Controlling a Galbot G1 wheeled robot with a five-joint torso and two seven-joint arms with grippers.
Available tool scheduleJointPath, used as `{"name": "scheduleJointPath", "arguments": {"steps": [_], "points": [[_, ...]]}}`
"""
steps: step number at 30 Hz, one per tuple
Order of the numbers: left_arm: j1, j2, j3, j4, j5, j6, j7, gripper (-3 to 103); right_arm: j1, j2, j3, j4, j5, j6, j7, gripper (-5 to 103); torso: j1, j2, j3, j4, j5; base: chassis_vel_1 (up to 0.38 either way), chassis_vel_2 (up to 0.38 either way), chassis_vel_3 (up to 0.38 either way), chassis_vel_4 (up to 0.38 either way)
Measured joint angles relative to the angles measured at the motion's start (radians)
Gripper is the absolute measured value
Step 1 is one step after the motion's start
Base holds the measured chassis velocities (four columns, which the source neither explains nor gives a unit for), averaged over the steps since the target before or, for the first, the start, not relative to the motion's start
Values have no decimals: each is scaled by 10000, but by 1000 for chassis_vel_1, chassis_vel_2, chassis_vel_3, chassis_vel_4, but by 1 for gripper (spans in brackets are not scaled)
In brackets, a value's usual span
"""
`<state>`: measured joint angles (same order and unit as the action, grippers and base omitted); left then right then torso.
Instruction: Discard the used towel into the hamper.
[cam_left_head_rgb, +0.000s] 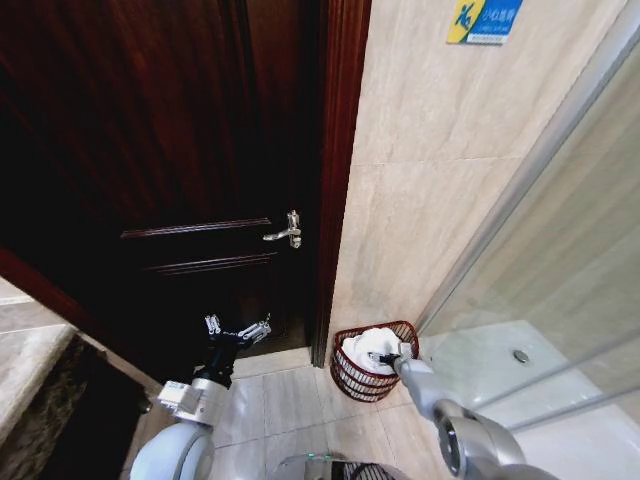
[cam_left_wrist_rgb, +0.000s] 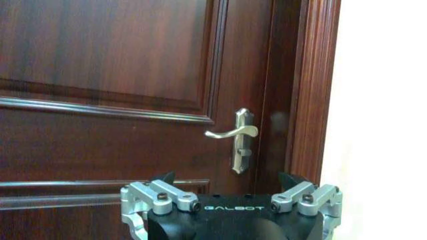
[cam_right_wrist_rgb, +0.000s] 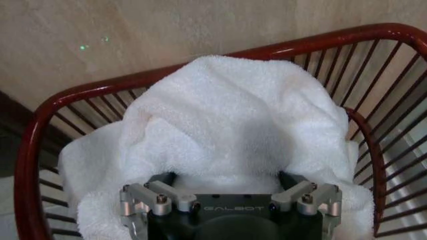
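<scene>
Currently, scene: white towel (cam_right_wrist_rgb: 227, 125) bunched inside the hamper (cam_left_head_rgb: 352, 375).
Right gripper (cam_left_head_rgb: 384, 357): at the towel, jaws spread.
Left gripper (cam_left_head_rgb: 238, 334): idle, spread, facing door.
Handling: probably soft, light; pinch a fold.

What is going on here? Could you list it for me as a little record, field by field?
Place: tiled corner beside a dark wooden door and a glass panel
Hamper: red wire basket on the floor by the wall
Towel: white, heaped inside the hamper
Right claw: down at the towel in the hamper, towel between its fingers
Left claw: open, raised, facing the door handle
</scene>
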<state>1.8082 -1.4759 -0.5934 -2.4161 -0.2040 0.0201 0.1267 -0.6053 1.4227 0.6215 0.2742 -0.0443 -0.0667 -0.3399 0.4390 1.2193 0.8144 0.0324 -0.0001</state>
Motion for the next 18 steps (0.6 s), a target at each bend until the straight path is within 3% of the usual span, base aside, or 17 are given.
{"name": "scheduleJointPath", "arguments": {"steps": [9, 18], "points": [[0, 0, 0, 0, 0, 0, 0, 100, -624, -229, -54, 614, 116, -232, -332, 100, -1, 0, -1, 1, 3, 0, 0, 0, 0], [0, 0, 0, 0, 0, 0, 0, 100, -1257, -208, -289, 1009, 83, 30, -184, 100, -3, 0, -2, 1, -1, -42, 64, 62, -47]]}}
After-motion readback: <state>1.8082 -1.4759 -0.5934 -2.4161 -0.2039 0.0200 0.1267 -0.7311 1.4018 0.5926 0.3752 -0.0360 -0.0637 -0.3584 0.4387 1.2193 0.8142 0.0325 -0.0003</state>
